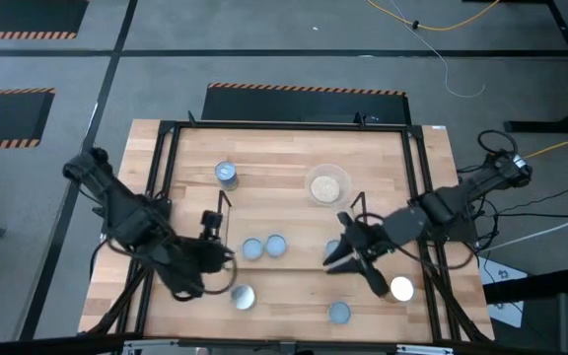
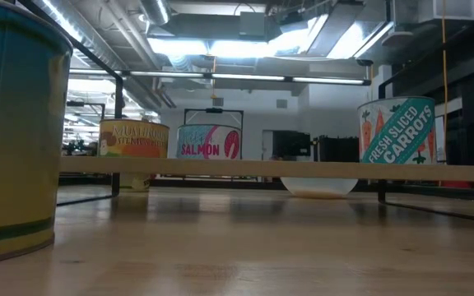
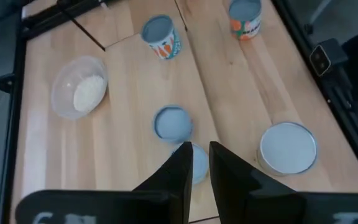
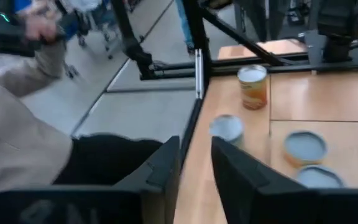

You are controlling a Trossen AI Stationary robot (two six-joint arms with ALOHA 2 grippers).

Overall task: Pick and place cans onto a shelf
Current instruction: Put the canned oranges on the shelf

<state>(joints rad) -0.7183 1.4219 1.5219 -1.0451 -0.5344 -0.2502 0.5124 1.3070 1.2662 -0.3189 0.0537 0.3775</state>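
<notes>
Several cans stand upright on the wooden table and shelf: one at the far left, two side by side at the middle, one near the left, and two near the right. The shelf's thin black rods rise mid-table. My left gripper hovers left of the middle pair, narrowly open and empty; in its wrist view a can shows below the fingertips. My right gripper is open and empty above another can, which it partly hides.
A clear round dish with pale contents sits at the far middle. A black frame edges the table. A person's beige sleeve shows beyond the table's near edge. In the low view, cans stand on the level shelf board.
</notes>
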